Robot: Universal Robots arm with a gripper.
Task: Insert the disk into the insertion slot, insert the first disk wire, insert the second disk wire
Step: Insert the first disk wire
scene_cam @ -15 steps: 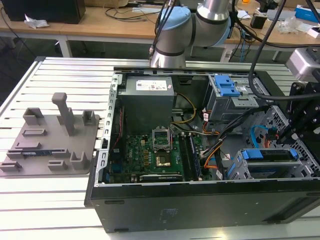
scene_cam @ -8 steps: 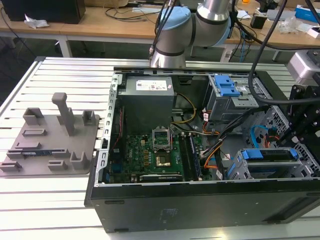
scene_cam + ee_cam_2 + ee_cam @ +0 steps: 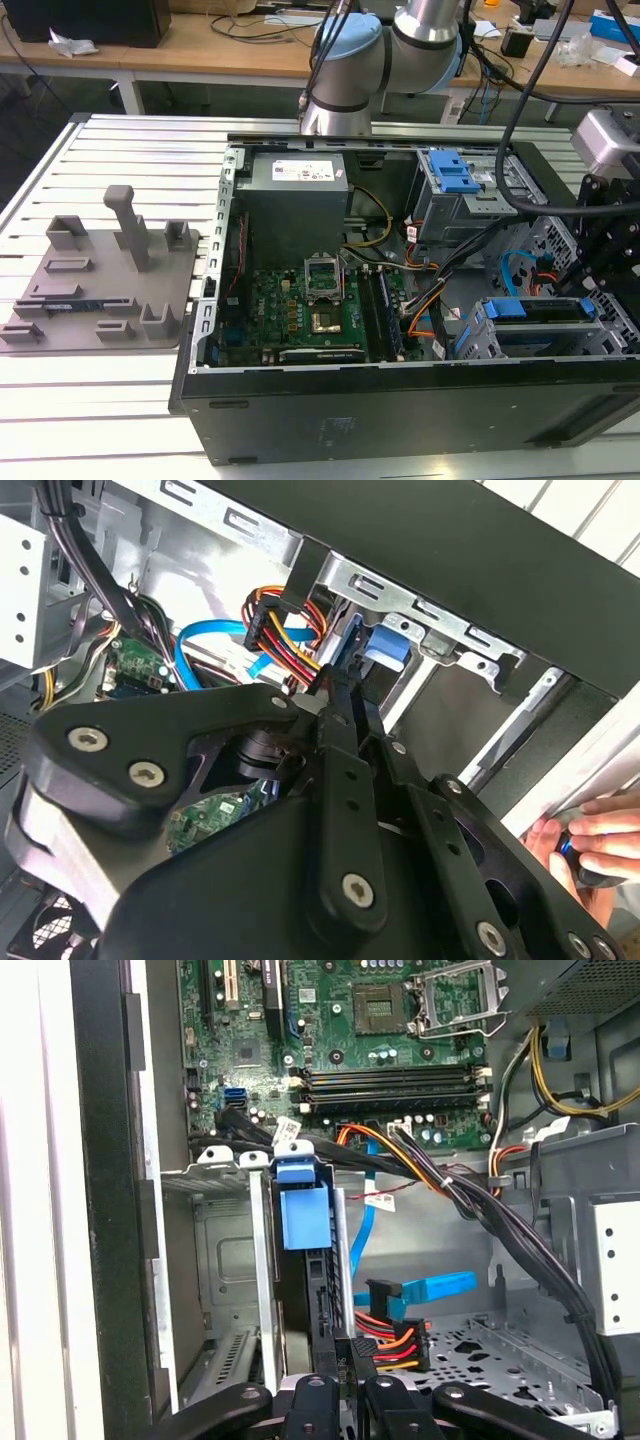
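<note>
Where the claw (image 3: 332,688) ends in the second wrist view, we see its jaws drawn together on the black plug of the power wire (image 3: 290,640), a bundle of red, orange and yellow strands. Just beside that plug in the first wrist view runs the flat blue data wire (image 3: 430,1287); we cannot tell whether its end is seated. The disk (image 3: 303,1215) sits inside the insertion slot (image 3: 225,1250), with its blue caddy tab showing at the bay's mouth. In the exterior view that bay lies at four o'clock within the computer case (image 3: 400,410). A person's hands are out beyond the case, gripping something dark.

Farther in, we find the motherboard (image 3: 300,300) toward seven o'clock, the power supply (image 3: 295,200) at eleven and the larger cage (image 3: 450,175) with its blue latch at one. The case lies open on a slatted metal table (image 3: 90,400). A grey fixture plate (image 3: 100,280) rests on the table at nine o'clock of the case. The robot arm (image 3: 350,60) rises at twelve. Beyond it stand wooden workbenches (image 3: 200,50) strewn with cables and boxes.

The power supply carries a white label, and the cables carry small white tags. We cannot read the print on any of them.
</note>
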